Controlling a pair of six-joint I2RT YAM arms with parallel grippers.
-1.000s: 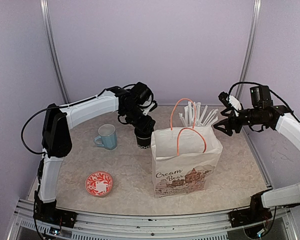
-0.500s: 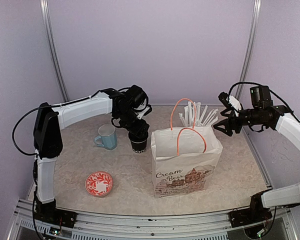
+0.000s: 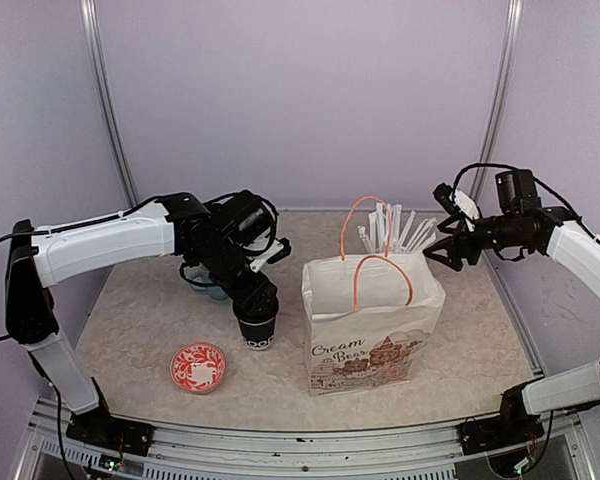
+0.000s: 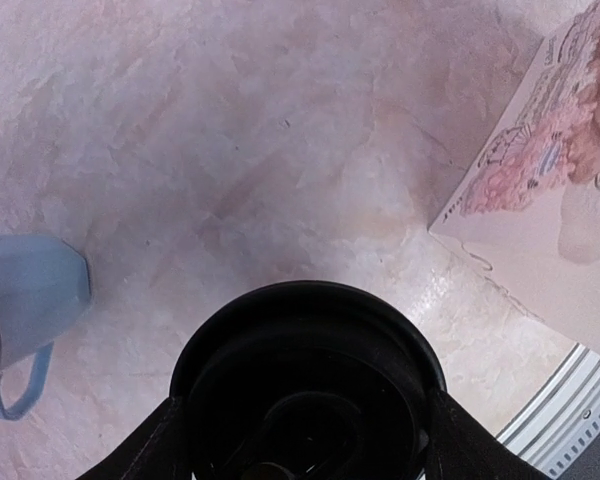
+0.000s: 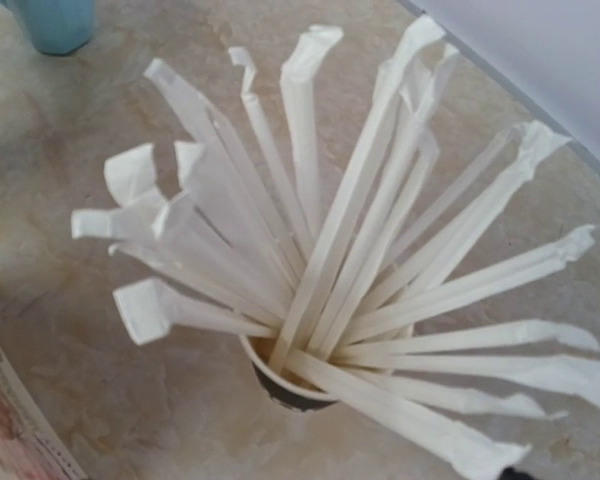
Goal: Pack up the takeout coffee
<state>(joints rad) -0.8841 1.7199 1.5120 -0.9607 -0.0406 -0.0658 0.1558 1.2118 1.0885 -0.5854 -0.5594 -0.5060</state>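
Left gripper (image 3: 253,306) is clamped from above on the takeout coffee (image 3: 257,334). The left wrist view shows its fingers (image 4: 158,446) pressed against opposite sides of the round black lid (image 4: 305,390). The cup stands upright with its white lettering low on the wall facing the near edge. It sits toward the near edge of the table (image 3: 480,345), between the red patterned saucer (image 3: 198,365) on its left and the printed paper bag (image 3: 365,325) on its right, apart from both. Whether its base touches the surface I cannot tell.

The left arm (image 3: 105,238) rises from the near left corner. Its white forearm stretches almost level toward the middle of the table, and its wrist bends steeply down so that the fingers point at the surface. A light blue mug (image 4: 30,300) stands behind the arm toward the left edge, mostly hidden in the top view.

The right arm (image 3: 585,255) reaches in from the right edge, with its elbow high and its wrist turned toward the far middle. The right gripper (image 3: 448,256) hangs with its jaws parted and nothing between them, above and just right of the cup of paper-wrapped straws (image 5: 330,250). That cup stands behind the bag near the far edge. The bag is upright and open-topped, with its orange handles (image 3: 358,262) arching up.
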